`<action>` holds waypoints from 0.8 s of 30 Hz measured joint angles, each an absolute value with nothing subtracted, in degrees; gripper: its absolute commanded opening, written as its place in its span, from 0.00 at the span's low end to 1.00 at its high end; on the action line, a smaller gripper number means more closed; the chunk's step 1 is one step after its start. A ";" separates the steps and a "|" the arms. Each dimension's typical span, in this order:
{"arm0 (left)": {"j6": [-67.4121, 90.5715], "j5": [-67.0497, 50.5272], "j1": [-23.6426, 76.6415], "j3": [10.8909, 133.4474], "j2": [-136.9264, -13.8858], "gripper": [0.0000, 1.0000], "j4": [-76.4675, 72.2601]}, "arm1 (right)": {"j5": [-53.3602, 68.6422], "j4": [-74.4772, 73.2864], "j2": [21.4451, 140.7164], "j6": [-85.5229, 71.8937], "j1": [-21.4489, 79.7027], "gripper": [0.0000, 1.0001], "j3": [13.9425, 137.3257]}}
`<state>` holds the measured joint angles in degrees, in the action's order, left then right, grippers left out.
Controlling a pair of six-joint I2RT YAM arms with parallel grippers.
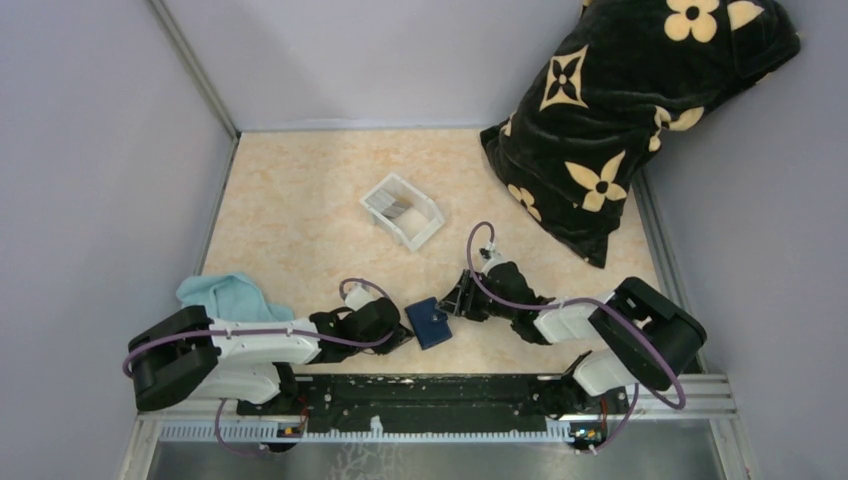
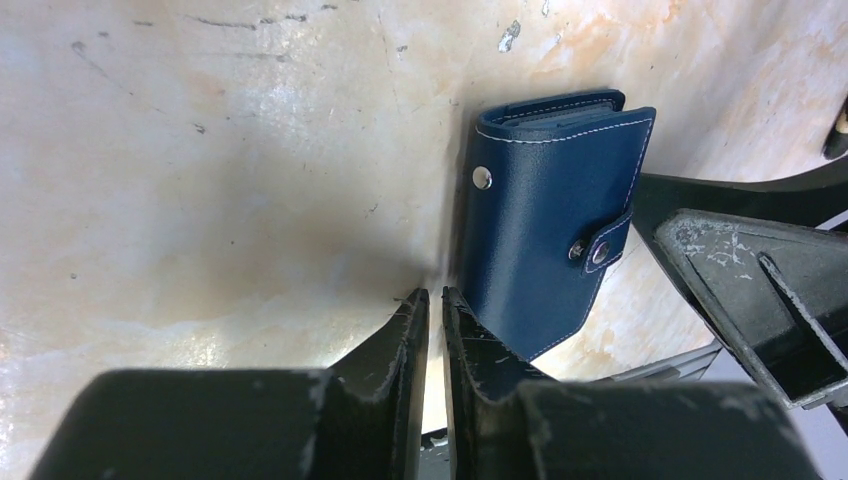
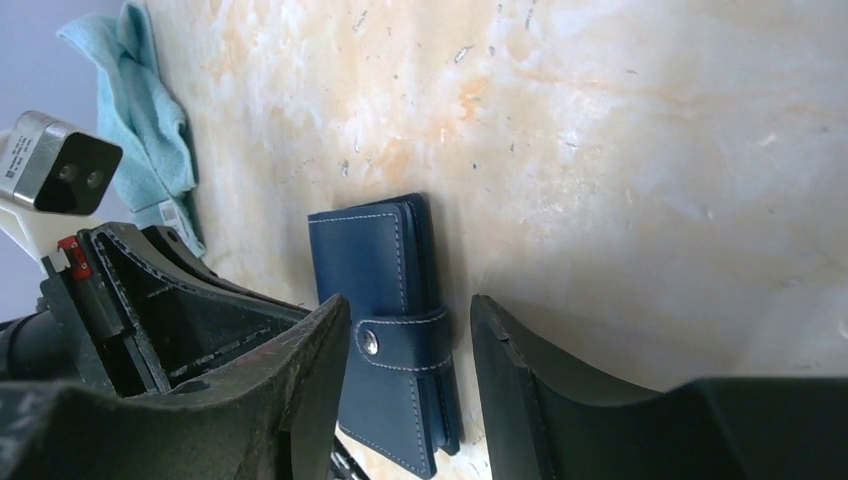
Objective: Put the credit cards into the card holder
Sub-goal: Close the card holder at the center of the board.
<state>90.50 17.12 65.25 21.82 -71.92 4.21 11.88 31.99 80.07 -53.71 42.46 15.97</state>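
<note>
From above, the navy card holder (image 1: 431,322) lies on the table near my bases, between my left claw (image 1: 404,336) and right claw (image 1: 456,300). The white tray (image 1: 425,232) sits well beyond it, holding what look like grey credit cards (image 1: 397,207). My left wrist view shows that claw's fingers almost together, nothing between them, just beside the holder's corner. My right wrist view shows jaws apart, straddling the white-stitched strap (image 3: 410,345), which is unsnapped. I judge I should pin the holder with the left claw and pry the strap up gently.
</note>
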 measured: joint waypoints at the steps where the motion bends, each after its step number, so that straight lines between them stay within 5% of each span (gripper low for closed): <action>1: 90.50 17.15 65.25 21.85 -71.96 0.19 4.14 | 12.14 32.82 80.95 -53.65 42.46 0.47 16.23; 24: 90.43 17.32 65.25 22.28 -73.56 0.19 2.39 | 12.23 46.02 85.43 -55.81 44.91 0.42 11.99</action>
<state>90.43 17.32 65.25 22.28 -73.56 2.39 12.23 46.02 85.43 -55.81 44.91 11.99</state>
